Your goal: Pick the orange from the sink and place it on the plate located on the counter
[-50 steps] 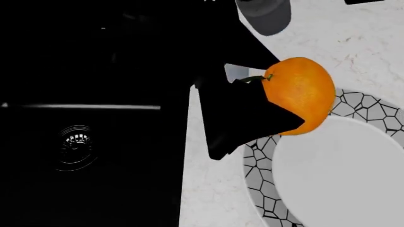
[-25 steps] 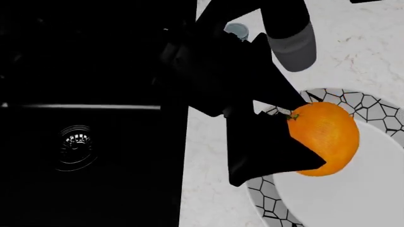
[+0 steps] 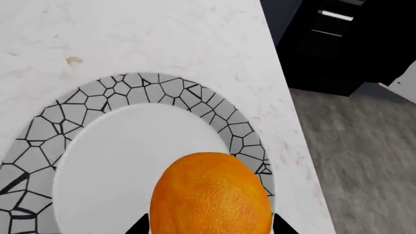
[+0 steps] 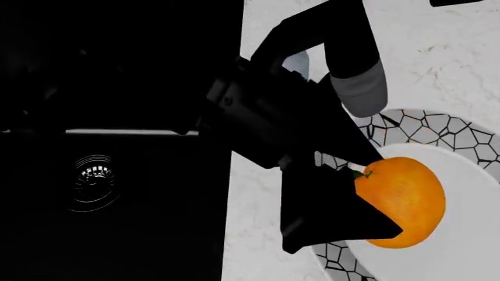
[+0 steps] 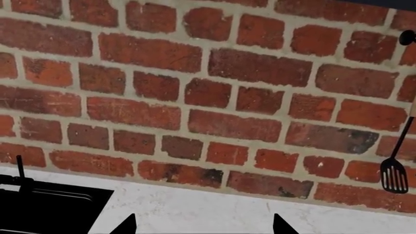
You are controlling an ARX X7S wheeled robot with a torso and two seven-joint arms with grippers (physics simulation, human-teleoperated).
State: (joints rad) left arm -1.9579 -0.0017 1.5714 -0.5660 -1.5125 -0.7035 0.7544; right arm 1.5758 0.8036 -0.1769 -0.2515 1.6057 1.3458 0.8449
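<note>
The left gripper (image 4: 367, 202) pinches the orange (image 4: 400, 201) between its black fingers, holding it over the white centre of the plate (image 4: 476, 193), which lies on the counter (image 4: 437, 52) right of the sink (image 4: 117, 140). The step is best finished by lowering until the fruit rests on the plate, near its middle, before spreading the fingers, so it cannot roll. The right gripper's (image 5: 202, 225) fingertips stand apart, empty, facing a brick wall (image 5: 208, 97).

Counted items across the three views

One orange (image 4: 400, 200), one plate (image 4: 469, 175), one sink (image 4: 117, 140) with one drain (image 4: 93, 181) and one silver bar (image 4: 129, 132) are seen; one counter (image 3: 130, 39), one brick wall (image 5: 208, 97) and one hanging spatula (image 5: 394, 175) are also counted.
</note>
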